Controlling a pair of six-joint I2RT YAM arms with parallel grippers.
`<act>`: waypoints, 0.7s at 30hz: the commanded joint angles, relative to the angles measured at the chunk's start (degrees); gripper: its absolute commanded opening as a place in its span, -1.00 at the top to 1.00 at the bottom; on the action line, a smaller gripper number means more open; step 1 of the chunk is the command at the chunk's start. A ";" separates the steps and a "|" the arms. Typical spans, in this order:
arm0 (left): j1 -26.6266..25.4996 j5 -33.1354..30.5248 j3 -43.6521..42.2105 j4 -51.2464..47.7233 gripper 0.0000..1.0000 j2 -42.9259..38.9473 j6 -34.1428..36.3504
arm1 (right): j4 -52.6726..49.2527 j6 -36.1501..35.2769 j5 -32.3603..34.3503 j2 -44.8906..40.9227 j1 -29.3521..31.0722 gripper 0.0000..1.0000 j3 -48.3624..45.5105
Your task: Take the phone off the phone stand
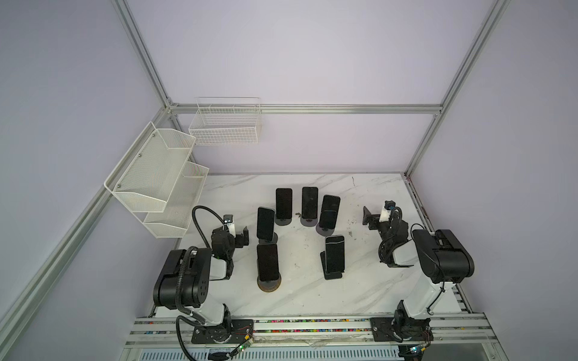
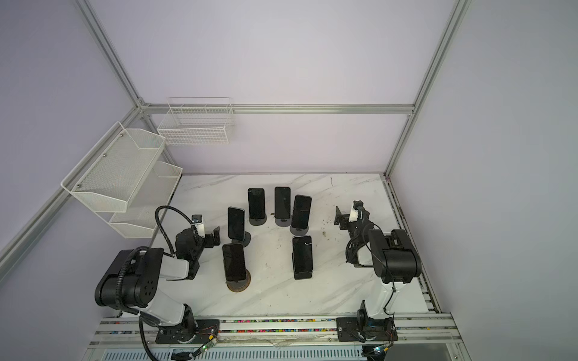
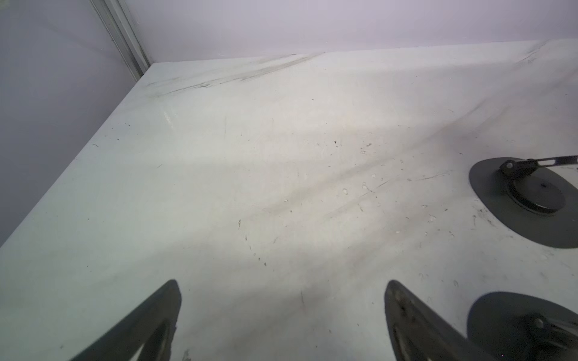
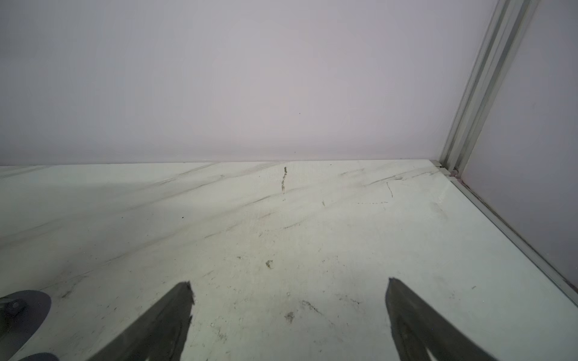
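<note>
Six black glossy phones (image 1: 266, 223) on dark stands (image 1: 269, 286), white marbled desk (image 1: 306, 290).
Spread wide, empty: left fingers (image 3: 147, 318), right fingers (image 4: 169, 315).

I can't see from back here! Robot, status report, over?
Left gripper open, empty. Right gripper open, empty. Six phones on stands, untouched. Nothing in the way.

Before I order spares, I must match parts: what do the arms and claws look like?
Left arm and right arm: black joint housings, white links. Left carries a looping black corrugated cable. Left claw and right claw: two dark tapered fingers each.
</note>
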 commanded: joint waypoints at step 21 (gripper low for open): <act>0.00 3.52 0.57 7.24 -0.99 -2.25 -0.11 | 1.07 -1.19 -0.45 -0.57 0.22 -0.95 0.14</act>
